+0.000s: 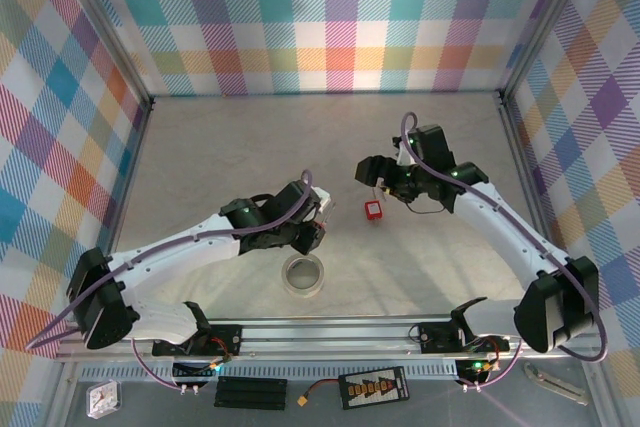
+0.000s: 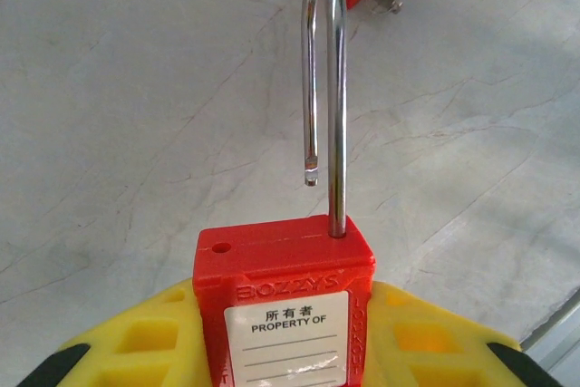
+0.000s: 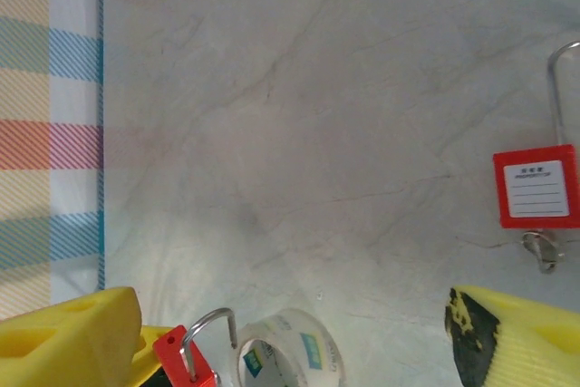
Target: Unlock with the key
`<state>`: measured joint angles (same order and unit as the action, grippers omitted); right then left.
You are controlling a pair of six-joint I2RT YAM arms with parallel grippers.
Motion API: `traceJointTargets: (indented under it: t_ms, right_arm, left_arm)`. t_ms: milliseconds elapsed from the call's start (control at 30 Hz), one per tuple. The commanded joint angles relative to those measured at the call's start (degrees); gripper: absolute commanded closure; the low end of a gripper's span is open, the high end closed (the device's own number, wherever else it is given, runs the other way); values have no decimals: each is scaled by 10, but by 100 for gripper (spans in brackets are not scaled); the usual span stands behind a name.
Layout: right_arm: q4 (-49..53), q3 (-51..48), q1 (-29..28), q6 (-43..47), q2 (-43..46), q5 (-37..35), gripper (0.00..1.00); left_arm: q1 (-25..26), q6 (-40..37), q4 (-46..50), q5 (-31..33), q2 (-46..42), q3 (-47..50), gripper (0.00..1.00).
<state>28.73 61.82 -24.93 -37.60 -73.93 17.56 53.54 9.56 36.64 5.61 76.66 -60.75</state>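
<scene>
Plaid walls (image 1: 330,17) in many colours enclose a grey marbled table (image 1: 220,157) on three sides; both arms reach inward from its near edge.

Left fingers (image 2: 426,337): clenched on the red body of the held padlock (image 2: 285,287), one yellow finger on each side; the white label, marked "PROPERTY OF", faces the left wrist camera. The shackle (image 2: 337,88) of this lock points away from the camera; its long leg is seated in the body, while the tip of its short leg hangs free above the empty hole, so the shackle is open. In the top view the held padlock sits at the tip of the left arm, left of the table's centre and just beyond the tape roll (image 1: 303,274).

Right fingers (image 3: 68,333): released, spread wide with nothing between them; the tape roll and the held padlock show beyond the gap.

Second padlock (image 3: 535,188): red, lying flat on the table with its label up, between the two arm tips and near the right fingers but not touching them; a key (image 3: 542,249) projects from the bottom end of its body. Whether its own shackle is latched cannot be told, because the loop runs out of the frame.

The tape roll is clear tape, flat on the table near the near edge, apart from both locks.
</scene>
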Motion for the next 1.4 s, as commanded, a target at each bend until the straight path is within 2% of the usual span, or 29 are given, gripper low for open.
traceJointTargets:
  t_ms: [0,133,333,600,767,1033,1167,1367]
  right_arm:
    - [23,-19,2,27,24,-29,10]
    - [36,-32,3,44,38,-49,6]
    - [47,-56,11,53,56,-62,4]
    - [55,-75,19,60,81,-79,4]
    - [44,-73,21,56,80,-67,4]
    - [41,-61,21,54,73,-66,4]
    - [40,-61,21,53,69,-62,4]
    - [35,-61,21,46,69,-55,4]
  left_arm:
    - [-18,-5,12,-11,39,-23,100]
    - [-31,-9,4,-47,94,-59,100]
    - [-47,1,-6,-109,184,-120,100]
    - [-112,39,-55,-248,277,-145,100]
    - [-145,44,-58,-286,326,-157,100]
    - [-178,35,4,-255,361,-186,100]
    - [-180,36,44,-194,374,-201,100]
    - [-171,106,104,-77,407,-250,100]
